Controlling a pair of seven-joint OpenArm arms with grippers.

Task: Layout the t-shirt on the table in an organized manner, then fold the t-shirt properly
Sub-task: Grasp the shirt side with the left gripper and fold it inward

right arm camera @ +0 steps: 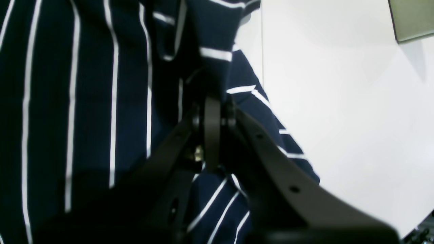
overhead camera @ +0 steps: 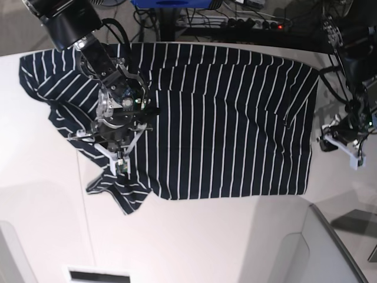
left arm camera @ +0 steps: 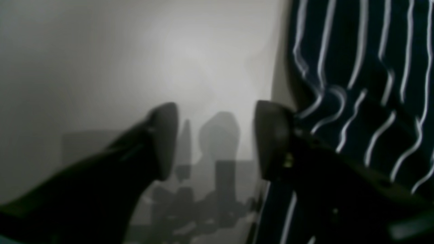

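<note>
- A dark navy t-shirt [overhead camera: 218, 118] with thin white stripes lies spread across the far half of a large white table [overhead camera: 194, 242], mostly flat through the body.
- One sleeve [overhead camera: 44, 73] fans out flat at the far corner beside the right arm; the other sleeve [overhead camera: 118, 191] is rumpled and bunched just in front of the right claw's tips.
- The right claw [overhead camera: 121, 164] reaches down over that rumpled side of the shirt. Its two dark fingers [right arm camera: 212, 135] are pressed together, pinching a raised fold of the striped cloth.
- In the right wrist view, striped fabric fills everything to one side of the pinched fingers, and bare white tabletop fills the other side. A thin dark seam line [right arm camera: 262, 51] in the tabletop runs just past the cloth's edge.
- The left claw [overhead camera: 341, 144] sits on the opposite side, just off the shirt's straight side edge [overhead camera: 311, 135], over bare table.
- Its fingers [left arm camera: 162, 142] stand apart with nothing between them. In the blurred left wrist view the striped cloth lies against the outer side of one finger, not in the gap.
- Beyond the table's far edge I see a tangle of cables [overhead camera: 247, 20] on the floor.
</note>
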